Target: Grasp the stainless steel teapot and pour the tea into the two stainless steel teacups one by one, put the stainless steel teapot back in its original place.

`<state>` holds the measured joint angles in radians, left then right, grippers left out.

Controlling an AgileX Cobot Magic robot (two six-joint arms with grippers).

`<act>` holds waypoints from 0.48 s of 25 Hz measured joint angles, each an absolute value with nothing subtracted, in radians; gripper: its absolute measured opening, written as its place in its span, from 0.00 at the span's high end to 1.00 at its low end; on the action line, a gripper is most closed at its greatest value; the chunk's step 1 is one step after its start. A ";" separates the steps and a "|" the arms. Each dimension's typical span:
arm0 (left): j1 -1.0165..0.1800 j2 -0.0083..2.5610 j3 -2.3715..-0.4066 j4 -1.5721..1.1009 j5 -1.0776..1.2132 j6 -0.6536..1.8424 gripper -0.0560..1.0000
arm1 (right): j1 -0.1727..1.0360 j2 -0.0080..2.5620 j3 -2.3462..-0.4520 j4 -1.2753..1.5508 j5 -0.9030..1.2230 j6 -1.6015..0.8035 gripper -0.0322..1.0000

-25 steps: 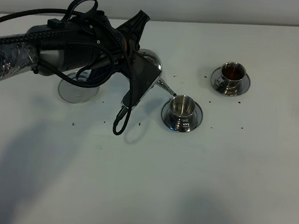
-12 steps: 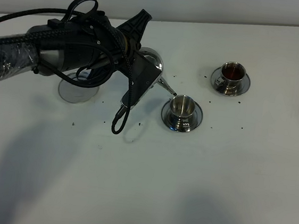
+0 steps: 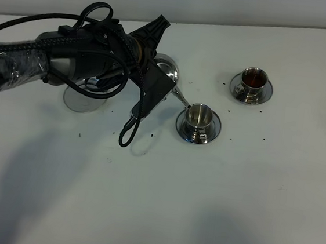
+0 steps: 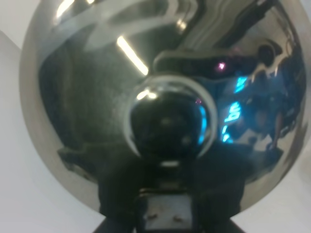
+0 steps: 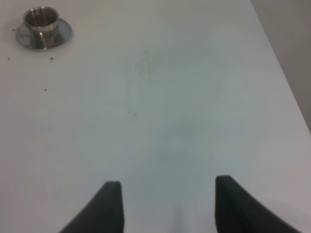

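Note:
My left gripper [image 3: 152, 42] is shut on the stainless steel teapot [image 3: 168, 70] and holds it tilted above the table. The thin spout [image 3: 182, 98] reaches the rim of the nearer teacup [image 3: 198, 116], which stands on its saucer; I cannot see tea inside it. The farther teacup [image 3: 254, 79] holds reddish-brown tea. The round coaster [image 3: 82, 100] lies bare under my left arm. The teapot's mirror lid and knob [image 4: 165, 121] fill the left wrist view. My right gripper [image 5: 170, 194] is open over bare table, far from a teacup [image 5: 42, 19].
Small dark specks are scattered on the white table [image 3: 202, 190] around the cups. The table's far edge meets a pale wall, and its right edge [image 5: 286, 73] shows in the right wrist view. A black cable loop [image 3: 128, 131] hangs from the left wrist.
My left arm has rolled and shifted slightly right, tipping the teapot a little more toward the nearer cup. The cups have not moved.

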<state>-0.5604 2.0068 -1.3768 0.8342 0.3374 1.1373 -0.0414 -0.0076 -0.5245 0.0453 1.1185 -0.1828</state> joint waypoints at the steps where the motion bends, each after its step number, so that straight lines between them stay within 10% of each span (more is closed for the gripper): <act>1: -0.561 2.007 -1.377 0.836 0.332 1.137 0.71 | -0.041 -0.008 -0.524 0.045 1.119 -0.183 0.56; 12: -0.568 2.007 -1.377 0.841 0.286 1.139 0.71 | -0.041 -0.008 -0.524 0.045 1.119 -0.183 0.56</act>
<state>-0.5677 2.0068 -1.3768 0.8406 0.2859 1.1392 -0.0414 -0.0076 -0.5245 0.0453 1.1185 -0.1829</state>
